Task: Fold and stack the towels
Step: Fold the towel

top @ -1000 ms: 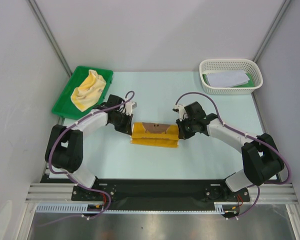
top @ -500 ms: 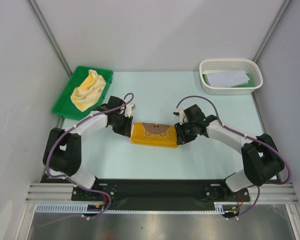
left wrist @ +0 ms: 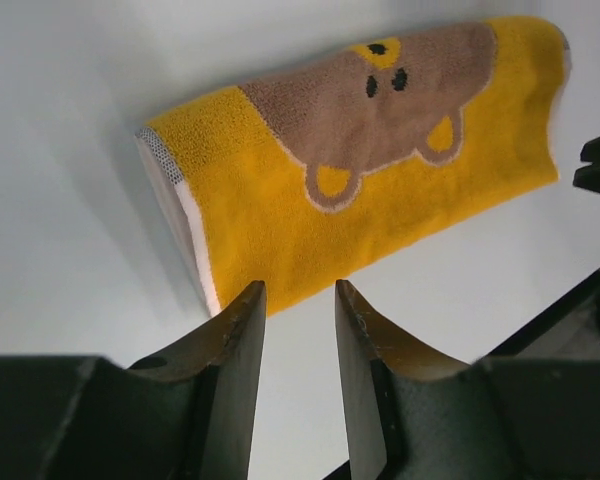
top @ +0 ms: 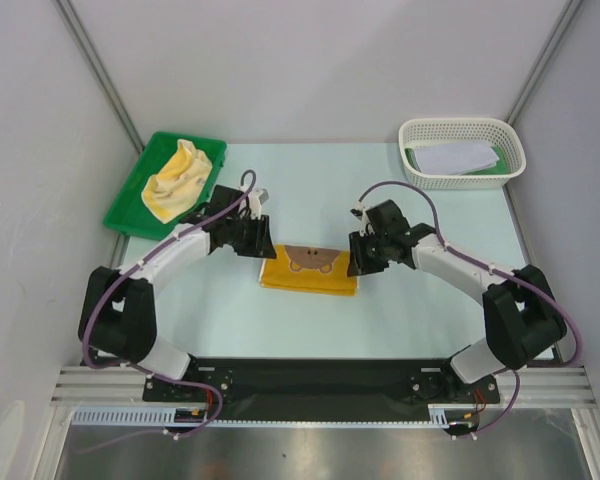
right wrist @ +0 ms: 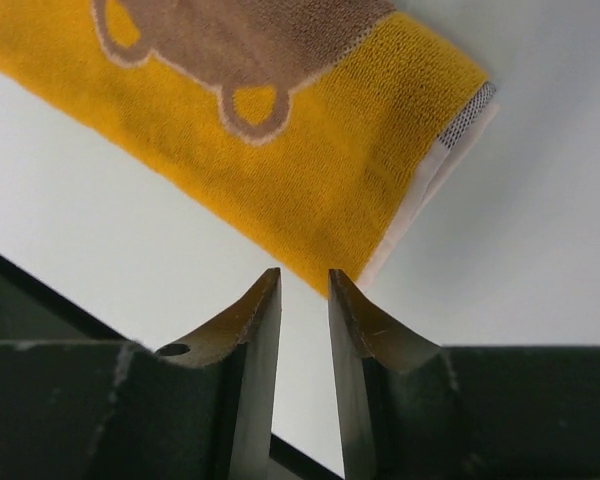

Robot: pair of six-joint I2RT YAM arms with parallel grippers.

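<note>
A folded orange towel with a brown bear face lies flat on the table between my two grippers. The left gripper hovers at its left end, open, with nothing between the fingers. In the left wrist view the towel lies just beyond the gripper. My right gripper is at the towel's right end, also open and empty. The right wrist view has a towel corner just past the gripper. A crumpled pale yellow towel lies in the green tray.
The green tray sits at the back left corner of the table. A white mesh basket at the back right holds a folded white cloth. Both arms bend inward from the near edge.
Both grippers were shut on the orange towel's ends a second ago. They have opened, let go and drawn back, and the towel now rests flat.
</note>
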